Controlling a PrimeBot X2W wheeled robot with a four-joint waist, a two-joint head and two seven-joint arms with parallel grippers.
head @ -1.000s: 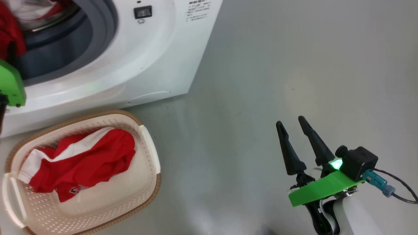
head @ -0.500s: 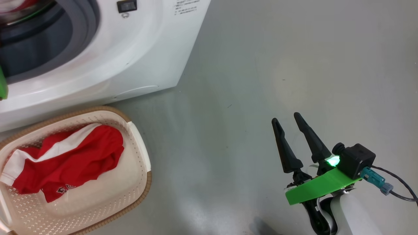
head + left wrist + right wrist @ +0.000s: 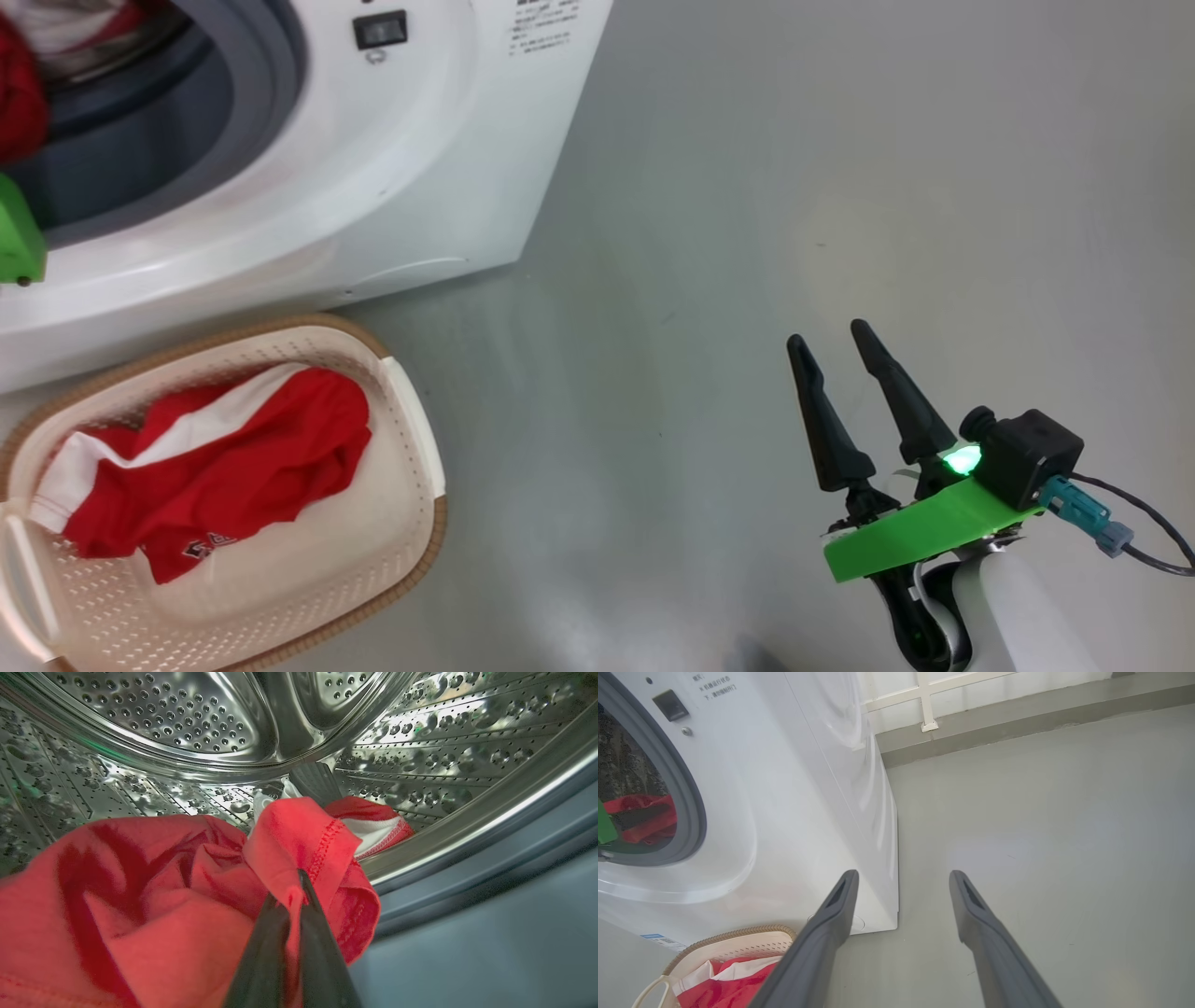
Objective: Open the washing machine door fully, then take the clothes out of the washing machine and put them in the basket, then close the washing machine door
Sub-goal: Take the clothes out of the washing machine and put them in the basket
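Inside the washing machine, red clothes are being clenched in the jaws of the left gripper. The jaws of the right gripper are being held apart, empty, over the floor; another red garment is lying in the basket.

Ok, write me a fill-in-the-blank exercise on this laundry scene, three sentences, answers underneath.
1. The left end effector is shut on the ____ clothes inside the drum.
2. The right end effector hangs over the floor with its jaws ____.
3. The basket in front of the washing machine holds a garment that is red and ____.

Missing words: red; open; white.
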